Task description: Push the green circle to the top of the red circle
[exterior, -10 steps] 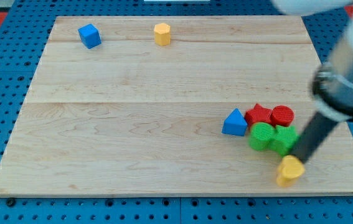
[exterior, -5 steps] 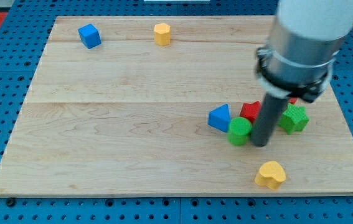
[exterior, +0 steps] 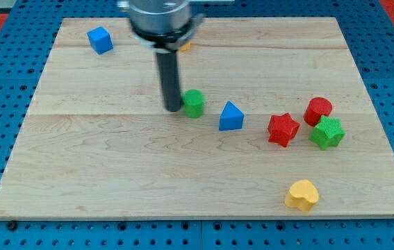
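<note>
The green circle (exterior: pixel 194 102) sits near the middle of the wooden board (exterior: pixel 113 173). My tip (exterior: pixel 173 108) stands just to the view's left of it, touching or nearly touching its side. The red circle (exterior: pixel 317 110) lies far to the view's right, next to a green star (exterior: pixel 327 132) and a red star (exterior: pixel 283 129). The rod rises from the tip toward the view's top and hides most of a yellow block (exterior: pixel 185 46) behind it.
A blue triangle (exterior: pixel 231 117) lies between the green circle and the red star. A yellow heart (exterior: pixel 302 195) sits near the board's bottom right. A blue cube (exterior: pixel 100 39) is at the top left.
My tip has swept far to the view's left and up. The green circle moved up-left with it, away from the red circle. The blue triangle shifted slightly.
</note>
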